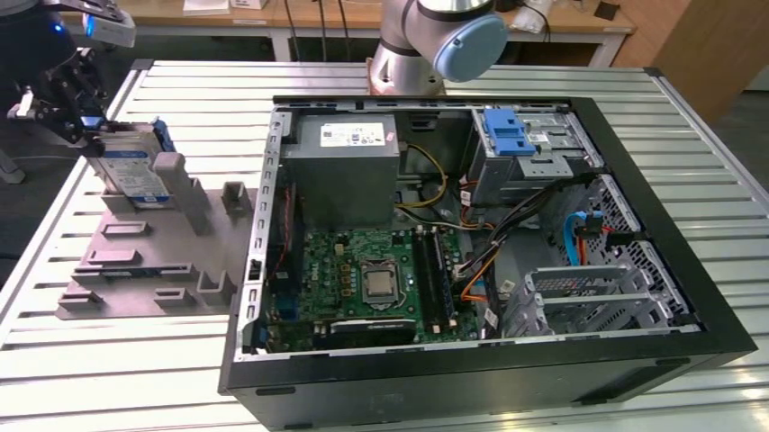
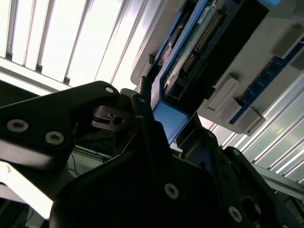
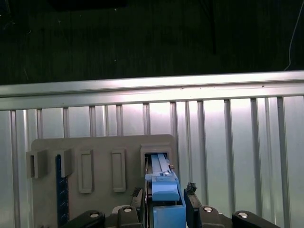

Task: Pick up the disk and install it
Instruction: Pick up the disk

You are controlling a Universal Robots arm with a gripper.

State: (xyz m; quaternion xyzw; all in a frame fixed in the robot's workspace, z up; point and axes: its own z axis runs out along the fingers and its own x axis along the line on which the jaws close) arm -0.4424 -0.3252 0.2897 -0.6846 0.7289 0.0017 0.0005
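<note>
Disk (image 1: 130, 171) stood on edge in a slot at the far end of a grey holder (image 1: 157, 261), toward the exterior view's left and well apart from the open computer case (image 1: 649, 360) on the slatted metal table (image 1: 703, 144). It was a flat silver rectangle whose broad face carried a white-and-blue label, with blue plastic rails running along its edges. In the first wrist view a blue rail end of the disk (image 3: 165, 190) rose out of the holder's (image 3: 99, 147) slot. The second wrist view showed the disk's (image 2: 190, 52) other face with a green circuit board. The gripper (image 1: 86, 135) sat at the disk's upper corner, straddling its edge in both wrist views (image 3: 165, 202) (image 2: 164, 114). Whether it pinched the disk or merely stood around it, I could not tell.
</note>
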